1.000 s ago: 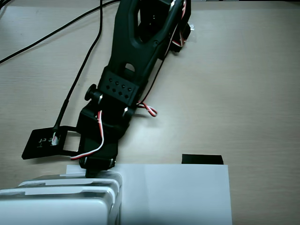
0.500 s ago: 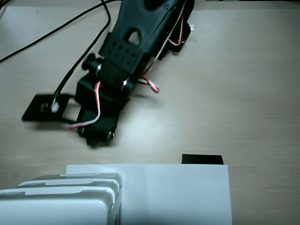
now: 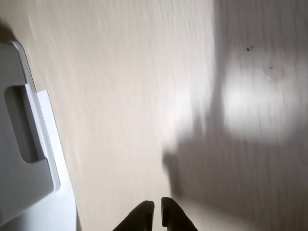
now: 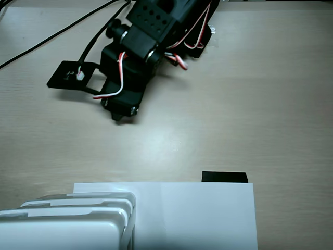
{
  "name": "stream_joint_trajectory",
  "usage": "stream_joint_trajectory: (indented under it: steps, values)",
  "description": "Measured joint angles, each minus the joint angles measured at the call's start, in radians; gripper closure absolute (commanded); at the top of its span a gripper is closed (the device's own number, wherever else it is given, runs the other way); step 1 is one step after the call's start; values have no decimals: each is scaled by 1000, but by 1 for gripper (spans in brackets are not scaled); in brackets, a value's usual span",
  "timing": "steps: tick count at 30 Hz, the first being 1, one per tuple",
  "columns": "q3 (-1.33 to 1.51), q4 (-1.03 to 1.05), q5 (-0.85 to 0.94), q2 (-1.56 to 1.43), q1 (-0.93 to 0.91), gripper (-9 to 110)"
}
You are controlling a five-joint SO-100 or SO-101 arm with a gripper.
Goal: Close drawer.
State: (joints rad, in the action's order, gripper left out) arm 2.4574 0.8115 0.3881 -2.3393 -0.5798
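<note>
The drawer (image 3: 21, 144), grey plastic with a rounded lip and a slot handle, fills the left edge of the wrist view. In the fixed view the white drawer unit (image 4: 67, 221) sits at the bottom left, its rounded fronts stepped one over another; how far any drawer stands out cannot be told. My gripper (image 3: 157, 214) shows as two dark fingertips at the bottom edge, pressed almost together and holding nothing. It hangs over bare table to the right of the drawer, apart from it. In the fixed view the gripper (image 4: 122, 112) points down toward the table, well behind the unit.
A flat white paper sheet (image 4: 203, 213) lies under and to the right of the unit; its edge shows in the wrist view (image 3: 55, 202). A small black block (image 4: 224, 177) sits at the sheet's far edge. Black cables (image 4: 57, 36) run at the top left. The wrist view is motion-blurred.
</note>
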Motion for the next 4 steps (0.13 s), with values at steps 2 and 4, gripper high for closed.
stream_joint_trajectory:
  steps: [2,4]
  values:
    - [25,2,5,-37,-2,101]
    - [28,5,15,-61,-2,101]
